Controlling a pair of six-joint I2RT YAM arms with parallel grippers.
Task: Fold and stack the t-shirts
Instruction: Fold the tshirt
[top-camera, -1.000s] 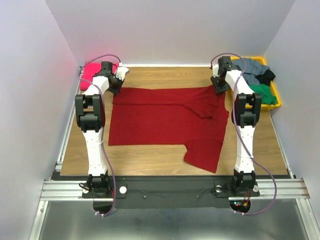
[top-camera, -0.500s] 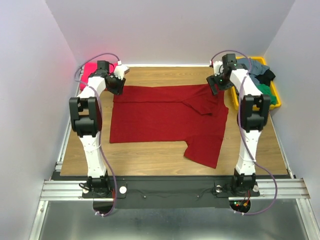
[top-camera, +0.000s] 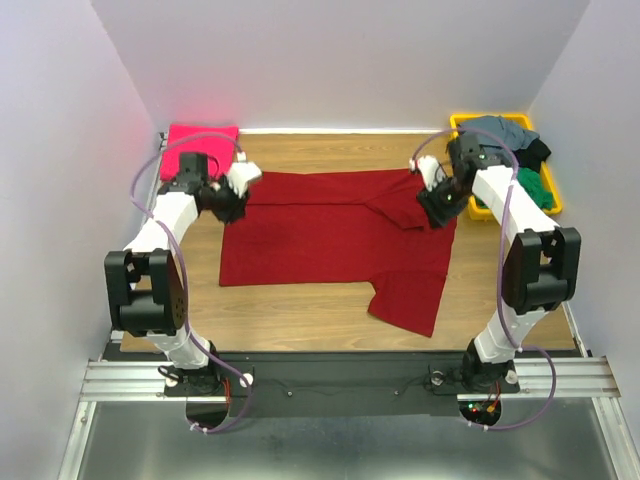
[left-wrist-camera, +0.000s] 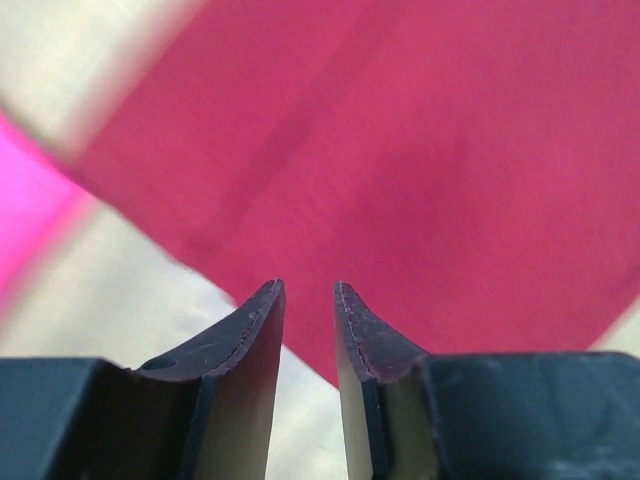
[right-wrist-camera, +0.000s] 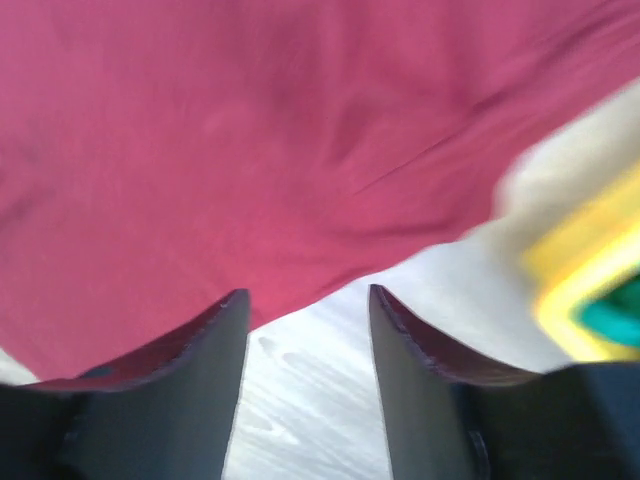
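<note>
- On the counter (top-camera: 300, 310), top view: the crimson t-shirt (top-camera: 330, 235) lay spread flat, its long axis running left to right, with one flap reaching toward the near edge on the right side.
- The left arm (top-camera: 165, 215) was bent over the shirt's far-left corner and the right arm (top-camera: 510, 205) over the far-right corner, where the cloth was creased. Each arm was nearer its own corner.
- Left jaws: a narrow gap with nothing between them. In the wrist view, the shirt's edge lay just ahead and the counter directly below.
- Right jaws: wider apart and empty. Bare counter showed in the gap, and red cloth lay just ahead of the tips.
- Judgement: the next pinch turns on the near side, so both pairs need to move back and down onto it.
- The pink t-shirt (top-camera: 200, 138) lay folded in the far-left corner, apart from the red one.
- The yellow bin (top-camera: 553, 203) at far right held grey (top-camera: 495, 130), black (top-camera: 535, 152) and green (top-camera: 535, 188) shirts.
- No brand, label or writing was readable.
</note>
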